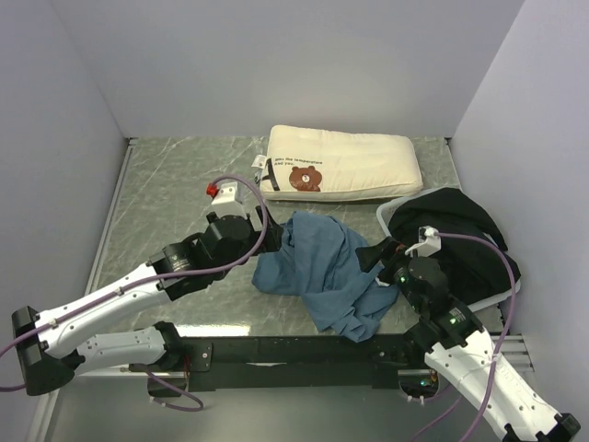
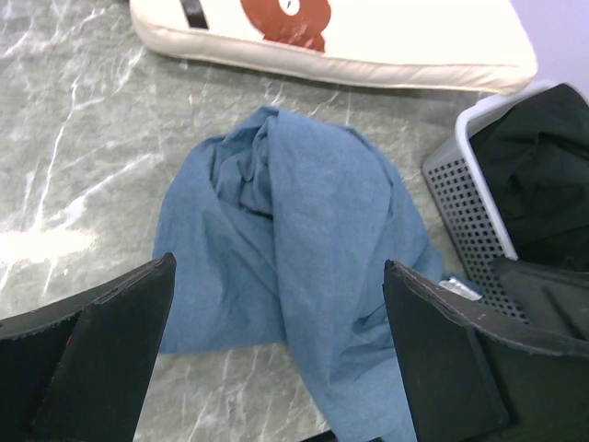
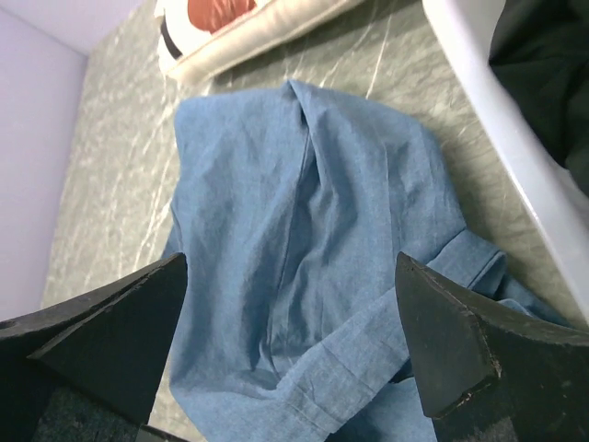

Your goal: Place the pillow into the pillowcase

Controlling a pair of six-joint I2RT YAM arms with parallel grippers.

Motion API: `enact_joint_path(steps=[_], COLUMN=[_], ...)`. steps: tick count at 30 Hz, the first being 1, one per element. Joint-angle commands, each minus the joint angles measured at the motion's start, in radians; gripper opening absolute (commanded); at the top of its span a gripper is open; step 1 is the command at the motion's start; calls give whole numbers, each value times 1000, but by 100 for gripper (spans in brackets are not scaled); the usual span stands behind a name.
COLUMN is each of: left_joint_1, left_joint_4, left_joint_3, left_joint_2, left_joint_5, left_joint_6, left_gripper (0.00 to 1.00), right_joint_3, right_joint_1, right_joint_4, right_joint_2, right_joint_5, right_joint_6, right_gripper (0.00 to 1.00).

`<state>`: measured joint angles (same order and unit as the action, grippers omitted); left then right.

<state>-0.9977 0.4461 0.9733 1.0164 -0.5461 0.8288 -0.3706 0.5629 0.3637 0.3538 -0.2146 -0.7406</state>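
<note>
Marble tabletop (image 1: 166,175); left fingers (image 2: 101,368) and right fingers (image 3: 460,359) wide apart, flanking pillowcase (image 1: 317,267).

- The desk (image 1: 166,175) has a grey-green marbled top with pale veins running through it.
- Plain panels close it in on three sides: a far wall (image 1: 294,64), a left wall (image 1: 46,138) and a right wall (image 1: 534,120), all a matte white with a faint lilac cast.
- A pale metal strip (image 1: 112,216) runs along the desk's left edge at the foot of the left wall.
- The light is soft and even, with weak shadows; one bright glare patch (image 2: 37,249) sits on the marbled top.
</note>
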Motion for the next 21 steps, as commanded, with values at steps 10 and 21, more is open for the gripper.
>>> enact_joint_path(steps=[10,21], left_joint_1=[1,7], left_joint_4=[29,-3], left_joint_3=[-48,-113], left_joint_2=[-55,8], left_joint_5=[20,35], left_joint_6=[36,57], left_gripper=[99,99], right_joint_3=[-53,-47], right_joint_1=[3,5], right_joint_4=[0,-86], right_joint_2=[11,135], right_joint_5=[-40,30], right_joint_6=[-17,-19], right_gripper=[100,100])
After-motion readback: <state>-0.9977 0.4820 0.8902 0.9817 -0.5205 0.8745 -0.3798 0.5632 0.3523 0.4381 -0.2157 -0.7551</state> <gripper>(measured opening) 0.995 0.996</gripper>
